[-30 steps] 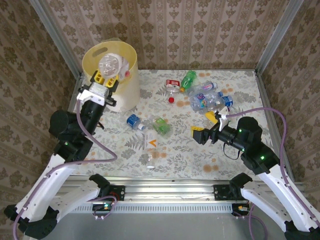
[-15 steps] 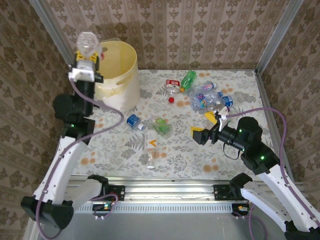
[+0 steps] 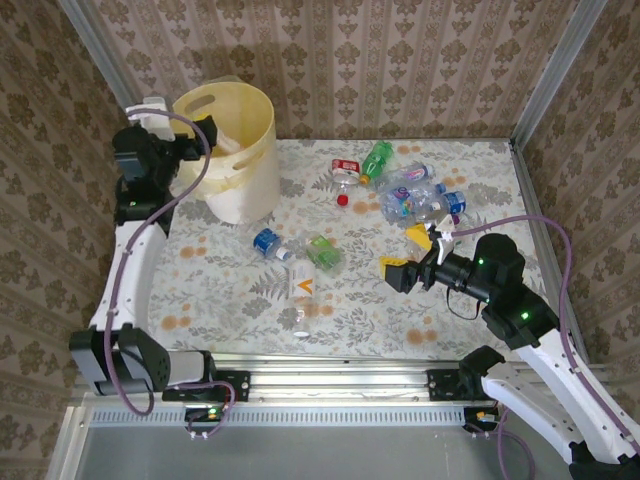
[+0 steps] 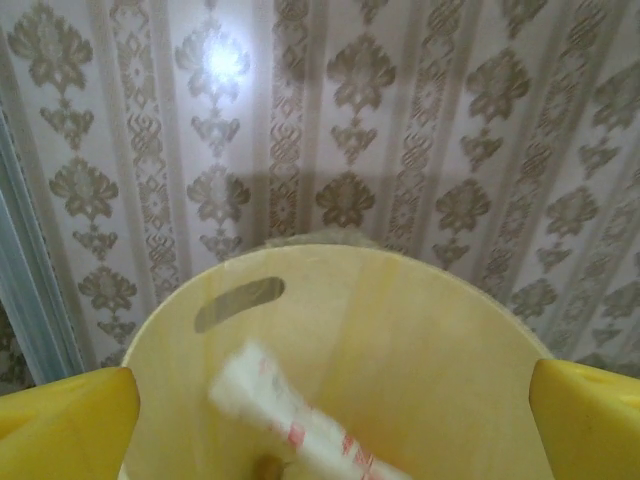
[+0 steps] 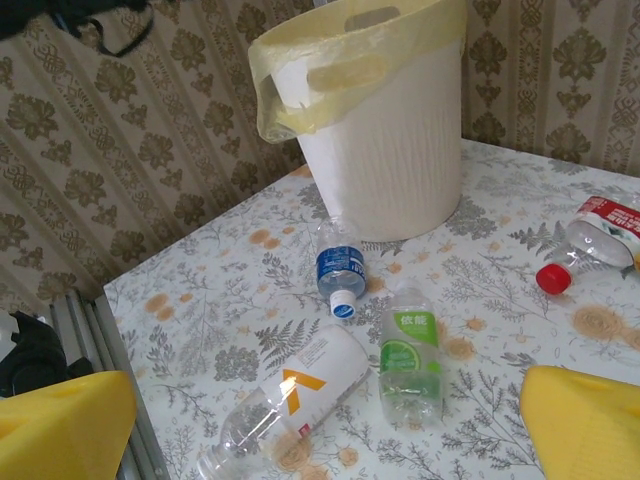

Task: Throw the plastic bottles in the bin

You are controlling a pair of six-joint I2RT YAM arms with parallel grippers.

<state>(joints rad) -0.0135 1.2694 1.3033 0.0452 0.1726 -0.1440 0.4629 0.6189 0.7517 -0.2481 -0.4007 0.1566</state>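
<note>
A: Status, L gripper point(image 4: 332, 400)?
B: Over the bin point(image 4: 400, 300), fingers spread wide, holding nothing. A blurred bottle point(image 4: 300, 425) is inside the bin, clear of both pads.
A: R gripper point(image 3: 408, 253)?
B: Open, empty, well above the table point(image 3: 230, 300). The green-label bottle point(image 5: 410, 365) lies just ahead, on the bin side. Its long axis runs approx. along the approach, so the jaws span its narrow width. The orange-label bottle point(image 5: 300, 385) lies beside it on a diagonal; prob. needs wrist rotation.
A: Which arm for the next pick?
B: R arm, prob., as it's far nearer.
</note>
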